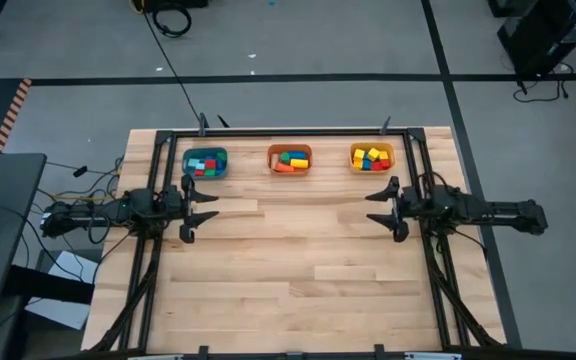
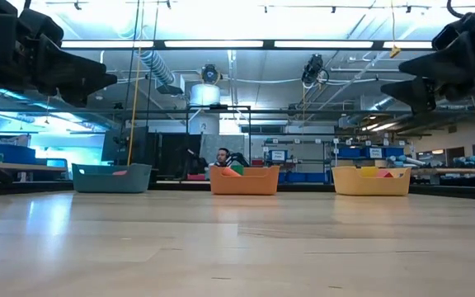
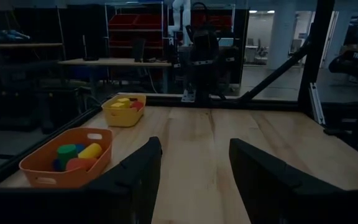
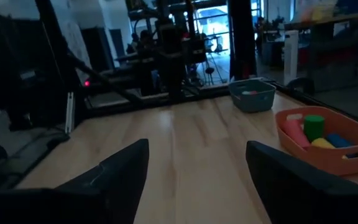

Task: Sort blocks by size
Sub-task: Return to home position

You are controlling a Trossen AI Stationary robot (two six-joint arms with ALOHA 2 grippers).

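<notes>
The pale wooden plank table (image 1: 288,280) is seen from above with two dark arms held over it, one at the left side and one at the right, their pincers facing each other across the middle. Three small plastic bins stand in a row along the far edge: a teal bin (image 1: 205,150) on the left, an orange bin (image 1: 289,147) in the middle and a yellow bin (image 1: 372,146) on the right. The left gripper (image 1: 216,207) is held just near of the teal bin with its fingers spread and nothing between them. The right gripper (image 1: 370,207) is held just near of the yellow bin, likewise spread and empty. The small painted wooden blocks (image 1: 290,160) are all found inside the bins, well clear of both pincers and touched by neither. Red, blue and green pieces are heaped in the teal bin, a green cylinder and rounded yellow, orange and blue pieces in the orange bin, and mostly yellow and red cubes in the yellow bin. Such blocks are judged to be light, stiff and unbreakable, though their smooth paint may let them slip. A hold is best taken across two flat opposite faces, and on the rounded pieces across the flat ends. Pieces packed in a bin are judged hard to reach without their neighbours being nudged.
</notes>
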